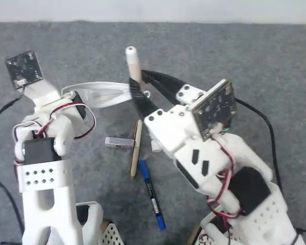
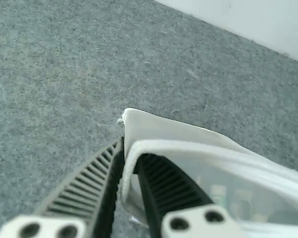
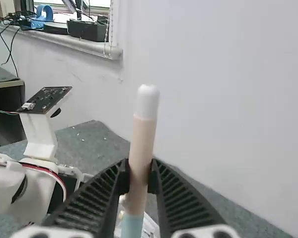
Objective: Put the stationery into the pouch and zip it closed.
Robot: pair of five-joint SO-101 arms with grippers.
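Note:
My left gripper (image 1: 74, 98) is shut on one end of the white pouch (image 1: 104, 94) and holds it off the grey carpet. In the left wrist view its black fingers (image 2: 159, 183) pinch the pouch (image 2: 213, 163) at its rim, and small items show faintly through the translucent side. My right gripper (image 1: 138, 79) is shut on a beige pen (image 1: 132, 64) with a white cap, just beside the pouch's far end. In the right wrist view the pen (image 3: 143, 134) stands upright between the gripper (image 3: 138, 171).
On the carpet between the arms lie a wooden pencil (image 1: 136, 148), a blue marker (image 1: 152, 193) and a small grey block (image 1: 119, 142). A black cable (image 1: 269, 130) runs along the right. A pale wall (image 3: 228, 74) stands behind.

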